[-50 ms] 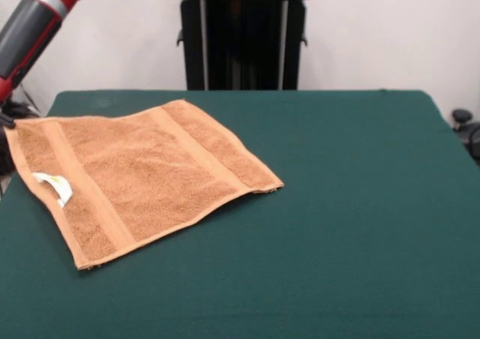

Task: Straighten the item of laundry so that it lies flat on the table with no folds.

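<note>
From my seat I see the towel (139, 181) spread out in the left half of the frame, lying on the dark green table (352, 226). It sits turned at an angle, so its corners point roughly toward the upper centre, the right, the lower left and the far left edge of the picture. The terry surface looks flat across nearly all of its area, with no fold that I can make out. Two flat woven bands run across it: one near the upper right edge, the other closer to the left side. A small white label (54, 187) lies on the cloth near the left band, curled up a little. The towel's leftmost corner reaches the table's left border at the edge of the frame, and I cannot tell whether it hangs over. The right half of the table shows only green cloth. In the upper left corner a red and black arm (31, 25) slants down toward the left edge of the frame, just above the towel's far left corner. Its end effector is cut off by the frame edge there, so I cannot tell whether it is released, clenched or gripping the cloth.
</note>
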Available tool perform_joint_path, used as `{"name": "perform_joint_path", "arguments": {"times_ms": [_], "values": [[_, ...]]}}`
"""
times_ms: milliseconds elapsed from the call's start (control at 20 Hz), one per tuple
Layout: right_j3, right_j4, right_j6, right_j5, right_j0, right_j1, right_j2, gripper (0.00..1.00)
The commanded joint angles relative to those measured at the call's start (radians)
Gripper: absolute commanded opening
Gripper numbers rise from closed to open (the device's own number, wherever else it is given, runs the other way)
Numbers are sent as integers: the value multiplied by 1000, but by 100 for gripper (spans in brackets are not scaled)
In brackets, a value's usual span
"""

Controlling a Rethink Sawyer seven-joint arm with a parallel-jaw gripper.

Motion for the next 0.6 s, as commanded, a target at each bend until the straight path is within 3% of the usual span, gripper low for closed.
{"name": "perform_joint_path", "arguments": {"times_ms": [50,600], "values": [[-160,16,-336,96,78,43,-104,0],[-166,19,-420,118,81,45,-95,0]]}}
